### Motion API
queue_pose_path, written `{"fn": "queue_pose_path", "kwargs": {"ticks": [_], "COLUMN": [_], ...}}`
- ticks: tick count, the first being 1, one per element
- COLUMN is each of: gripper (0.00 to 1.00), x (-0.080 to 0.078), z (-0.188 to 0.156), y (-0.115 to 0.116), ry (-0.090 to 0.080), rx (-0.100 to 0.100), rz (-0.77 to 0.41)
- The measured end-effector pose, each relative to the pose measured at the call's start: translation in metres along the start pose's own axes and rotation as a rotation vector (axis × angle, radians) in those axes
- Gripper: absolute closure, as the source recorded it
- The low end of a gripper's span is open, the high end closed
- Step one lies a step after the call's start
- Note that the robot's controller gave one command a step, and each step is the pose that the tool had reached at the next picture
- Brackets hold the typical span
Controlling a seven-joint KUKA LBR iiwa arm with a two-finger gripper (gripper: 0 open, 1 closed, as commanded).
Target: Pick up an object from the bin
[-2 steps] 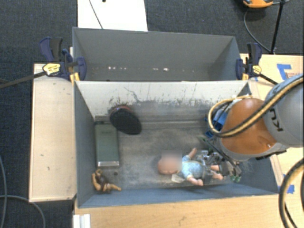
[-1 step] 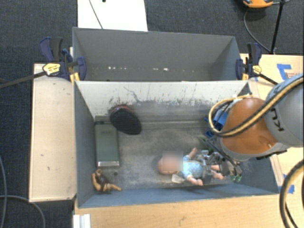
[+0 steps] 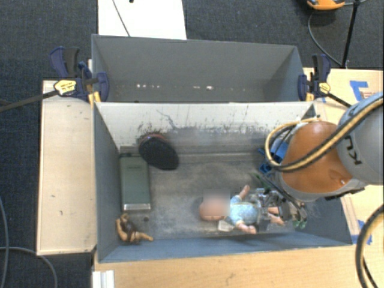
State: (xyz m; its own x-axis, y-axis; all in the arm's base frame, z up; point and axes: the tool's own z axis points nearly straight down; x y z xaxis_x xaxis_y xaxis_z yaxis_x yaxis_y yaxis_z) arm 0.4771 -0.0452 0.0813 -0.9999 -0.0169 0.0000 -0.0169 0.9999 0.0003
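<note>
Doll (image 3: 242,211) head's blurred; its legs partly under gripper (image 3: 277,207). Arm (image 3: 360,140) cut off at rt edge. Small brown toy (image 3: 131,230) in near-left corner too small to ID.

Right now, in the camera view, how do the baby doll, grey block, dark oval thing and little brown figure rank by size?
1. Baby doll, though the pincer partly covers it, so its lead is unsure.
2. Grey block, close to it.
3. Dark oval thing.
4. Little brown figure.
</note>
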Motion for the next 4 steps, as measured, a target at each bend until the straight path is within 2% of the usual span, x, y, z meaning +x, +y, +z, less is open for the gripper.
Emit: {"fn": "queue_pose_path", "kwargs": {"ticks": [2, 4], "gripper": [1.0, 1.0], "x": [0.0, 0.002], "z": [-0.015, -0.048], "y": [0.0, 0.0], "ry": [-0.001, 0.009], "rx": [0.0, -0.001], "rz": [-0.001, -0.001]}}
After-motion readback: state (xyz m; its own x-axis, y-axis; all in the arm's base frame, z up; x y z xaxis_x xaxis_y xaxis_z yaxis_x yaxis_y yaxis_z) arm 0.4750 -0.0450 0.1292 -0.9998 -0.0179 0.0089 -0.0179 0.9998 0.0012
